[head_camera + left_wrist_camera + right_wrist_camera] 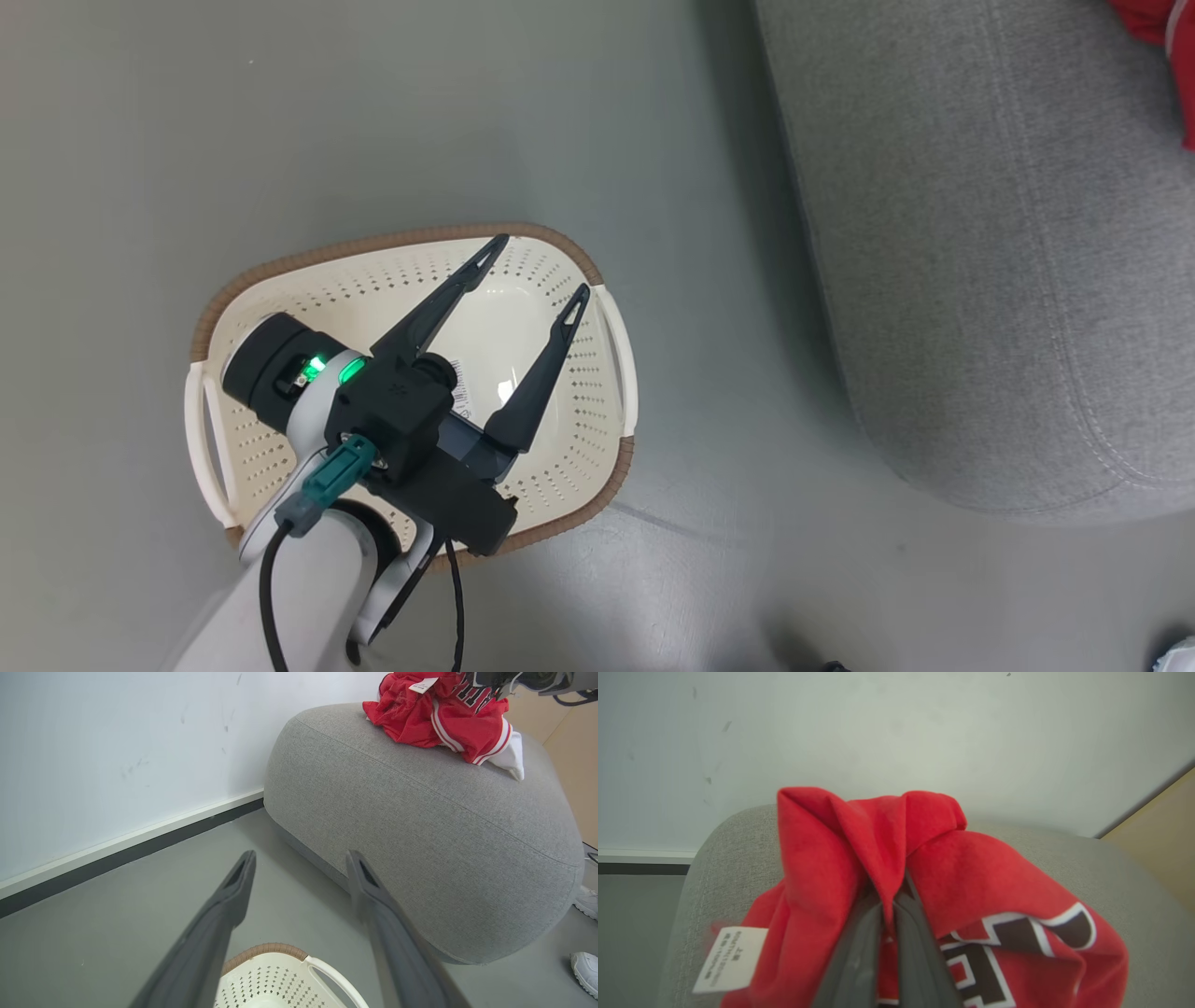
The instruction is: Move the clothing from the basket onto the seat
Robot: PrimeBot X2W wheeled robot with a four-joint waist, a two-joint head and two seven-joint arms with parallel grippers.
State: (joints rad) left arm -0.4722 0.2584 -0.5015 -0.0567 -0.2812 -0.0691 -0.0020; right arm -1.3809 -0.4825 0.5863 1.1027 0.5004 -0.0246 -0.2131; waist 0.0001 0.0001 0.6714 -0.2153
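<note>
The cream basket (373,245) with its brown rim stands on the floor, and its bottom shows bare. My left gripper (541,266) hangs open over it, nothing between the fingers. In the left wrist view that same left gripper (301,855) points past the basket rim (266,949) toward the grey seat (420,826). Red clothing (420,714) lies piled on the seat's top, with a small white piece (511,756) at its edge. My right gripper (896,896) is shut on a fold of the red clothing (822,858) above the seat (1111,868). A red corner of clothing (1144,19) shows on the seat (980,233).
A white wall with a dark baseboard (140,840) runs behind the seat. A tan panel (574,765) stands at the far right. White shoes (586,900) rest on the grey floor (728,523) beside the seat. Open floor lies between basket and seat.
</note>
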